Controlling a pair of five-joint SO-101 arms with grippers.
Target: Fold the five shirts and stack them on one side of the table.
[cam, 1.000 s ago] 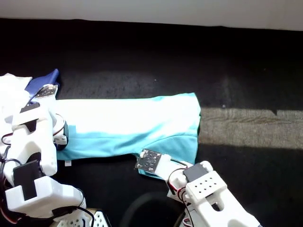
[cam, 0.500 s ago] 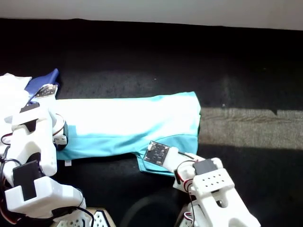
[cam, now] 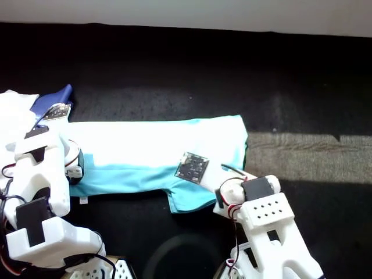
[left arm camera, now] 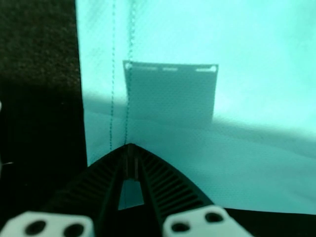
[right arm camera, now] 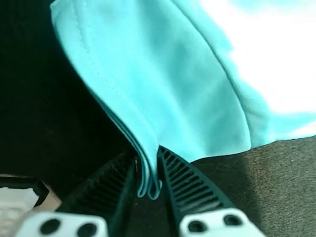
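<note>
A turquoise shirt point(cam: 157, 148) lies spread lengthwise across the black table. My left gripper point(left arm camera: 130, 150) is shut on the shirt's stitched hem edge at its left end, where the left arm point(cam: 40, 174) stands in the high view. A dark rectangular shadow of the wrist's camera board falls on the cloth just beyond it. My right gripper point(right arm camera: 148, 160) is shut on a doubled fold of the shirt point(right arm camera: 163, 89), held over the shirt's near right part, below the right wrist point(cam: 195, 168). A flap point(cam: 189, 200) hangs toward the front edge.
A white shirt point(cam: 13, 110) and a blue one point(cam: 53, 97) lie piled at the far left behind the left arm. A sunlit strip point(cam: 308, 157) crosses the black table point(cam: 174, 70) on the right. A pale wall edge point(cam: 186, 14) runs along the back.
My right gripper has moved away from the front edge and slightly right, carrying the shirt's near edge over the shirt. The left arm has stayed still.
</note>
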